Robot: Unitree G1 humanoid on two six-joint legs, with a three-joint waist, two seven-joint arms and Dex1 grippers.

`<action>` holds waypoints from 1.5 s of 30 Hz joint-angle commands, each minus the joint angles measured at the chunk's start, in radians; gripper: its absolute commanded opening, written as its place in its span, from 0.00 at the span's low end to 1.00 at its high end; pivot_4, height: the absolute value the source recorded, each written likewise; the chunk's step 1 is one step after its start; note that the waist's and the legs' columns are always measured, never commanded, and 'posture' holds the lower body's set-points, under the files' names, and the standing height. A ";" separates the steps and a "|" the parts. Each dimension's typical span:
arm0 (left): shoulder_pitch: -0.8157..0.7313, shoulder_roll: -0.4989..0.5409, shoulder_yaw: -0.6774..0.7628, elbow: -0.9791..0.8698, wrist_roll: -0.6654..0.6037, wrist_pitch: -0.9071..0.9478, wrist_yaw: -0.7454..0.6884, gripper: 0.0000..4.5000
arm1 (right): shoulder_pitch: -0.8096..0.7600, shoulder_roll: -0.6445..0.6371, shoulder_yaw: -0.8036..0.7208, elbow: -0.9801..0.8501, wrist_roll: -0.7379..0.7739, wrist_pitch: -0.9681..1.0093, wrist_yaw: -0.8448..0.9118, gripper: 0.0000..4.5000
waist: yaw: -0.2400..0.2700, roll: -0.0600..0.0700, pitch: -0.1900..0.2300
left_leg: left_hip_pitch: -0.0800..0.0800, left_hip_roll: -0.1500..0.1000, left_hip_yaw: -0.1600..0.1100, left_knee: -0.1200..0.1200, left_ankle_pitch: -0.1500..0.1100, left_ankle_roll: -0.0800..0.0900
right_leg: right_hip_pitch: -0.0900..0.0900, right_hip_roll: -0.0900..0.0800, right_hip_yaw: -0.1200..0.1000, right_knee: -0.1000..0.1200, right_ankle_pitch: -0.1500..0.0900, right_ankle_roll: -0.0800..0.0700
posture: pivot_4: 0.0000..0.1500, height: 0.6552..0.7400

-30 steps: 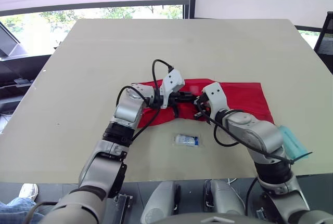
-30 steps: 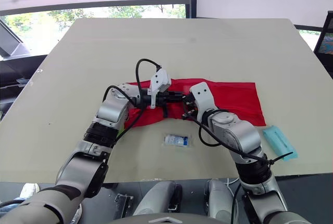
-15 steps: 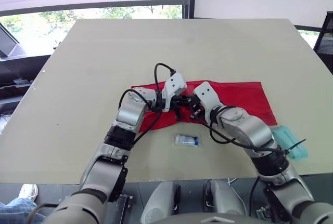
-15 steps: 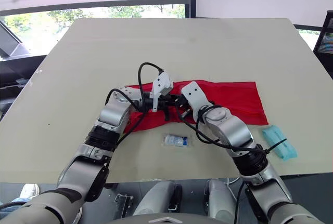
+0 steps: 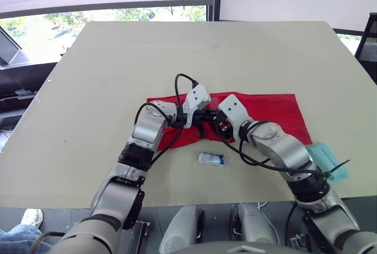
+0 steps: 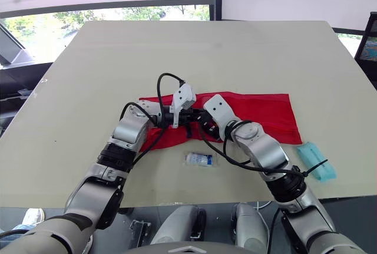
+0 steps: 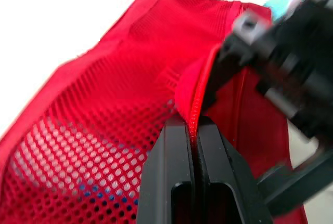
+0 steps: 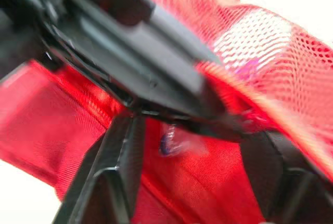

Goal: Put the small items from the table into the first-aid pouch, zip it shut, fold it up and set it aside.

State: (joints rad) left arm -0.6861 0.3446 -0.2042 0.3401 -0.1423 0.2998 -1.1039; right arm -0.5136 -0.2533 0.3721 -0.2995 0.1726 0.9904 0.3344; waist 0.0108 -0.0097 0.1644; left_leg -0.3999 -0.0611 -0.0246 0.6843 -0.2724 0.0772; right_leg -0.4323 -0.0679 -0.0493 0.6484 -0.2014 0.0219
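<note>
A red first-aid pouch lies flat and long near the middle of a beige desk, one face plain red fabric and one open-weave mesh panel through which pale and blue shapes show, too blurred to name. At the pouch's left half, the left hand is pinched narrow on the pouch's raised edge, the zipper teeth running straight into its closed black fingers. Just beside it, the right hand is at the same opening with its fingers spread wide, holding nothing; a small clear-wrapped item lies on the red fabric between them, under the lifted edge. On the desk just in front of the pouch, on the robot's side, lies a small clear packet with blue print too small to read. A flat teal packet lies off the pouch's right end, near the desk's front edge, partly behind the right arm. No writing on the pouch can be read.
</note>
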 commanded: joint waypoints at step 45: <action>-0.082 0.022 0.038 0.235 0.017 -0.158 0.018 0.00 | 1.332 -0.466 -1.607 -0.032 0.619 -0.784 1.058 1.00 | 0.011 0.000 0.000 | 0.002 0.004 0.000 -0.001 -0.004 0.006 | 0.005 -0.002 -0.002 -0.006 0.000 0.002 | 1.00 0.99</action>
State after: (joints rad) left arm -0.7505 0.3628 -0.1675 0.5637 -0.1385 0.1548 -1.0881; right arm 0.8053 -0.7123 -1.1991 -0.3331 0.7612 0.1989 1.3694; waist 0.0217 -0.0098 0.1646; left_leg -0.3980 -0.0572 -0.0242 0.6833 -0.2760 0.0828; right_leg -0.4273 -0.0698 -0.0513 0.6421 -0.2013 0.0239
